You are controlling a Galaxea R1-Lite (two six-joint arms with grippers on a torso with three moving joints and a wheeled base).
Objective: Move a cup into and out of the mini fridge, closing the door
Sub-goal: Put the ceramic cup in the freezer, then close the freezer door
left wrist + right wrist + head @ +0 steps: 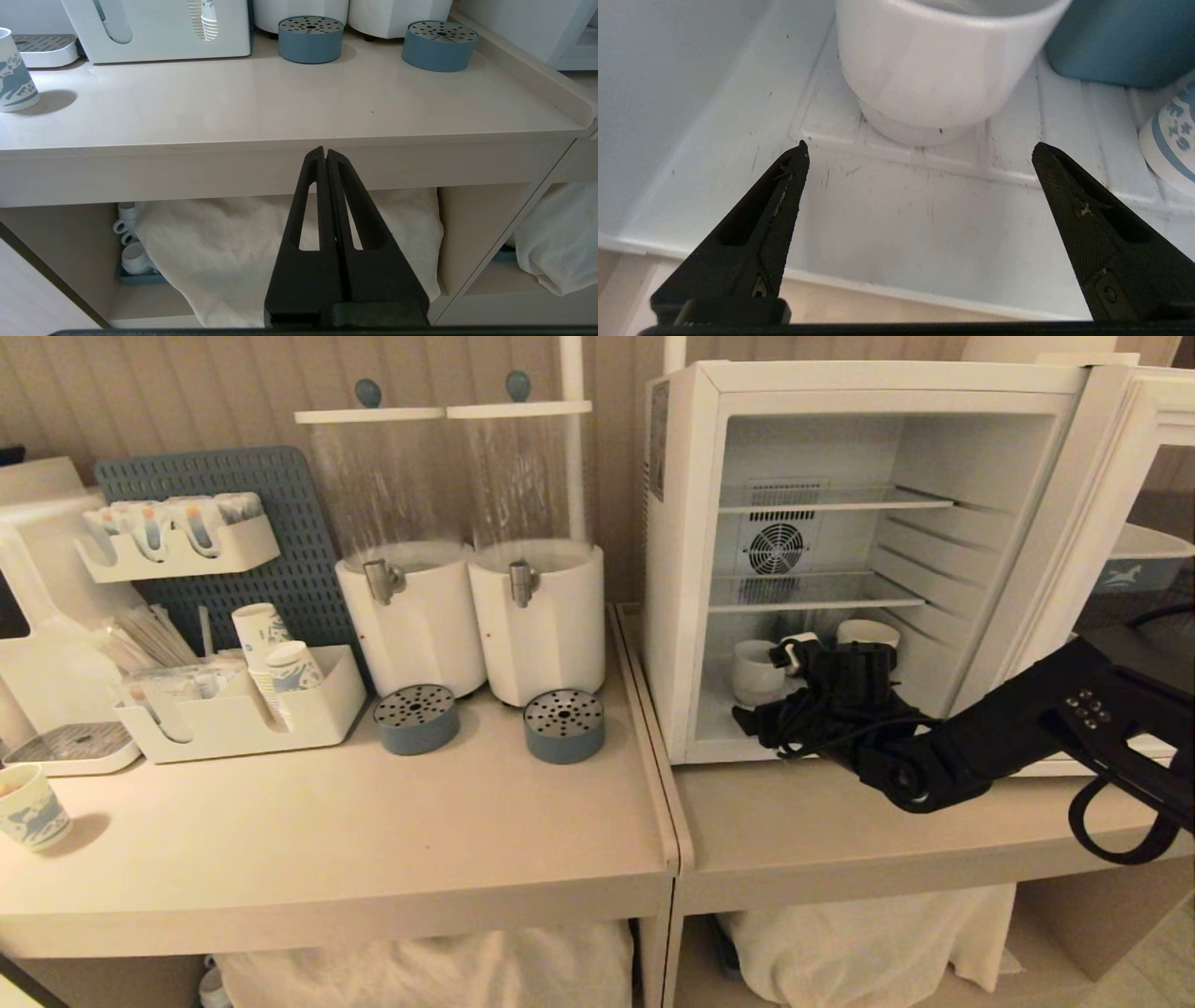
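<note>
You see two white cups on the floor of the white boxy mini fridge (681,569); the small plain white handleless cup (943,70) stands just ahead of the right hand (920,154), which is spread wide and holds nothing. The pale glass-windowed door (1111,523) stands open. Two white cylindrical dispensers (471,616) stand on the counter (373,840) beside the fridge. The left hand (325,154) is pressed together, empty, below the counter edge.

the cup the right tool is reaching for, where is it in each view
Head view: the cup stands on the mini fridge floor, left of the right tool.
Left wrist view: not in it.
Right wrist view: cup top centre, beyond the open tool.
Shared landmark: the fridge floor.
</note>
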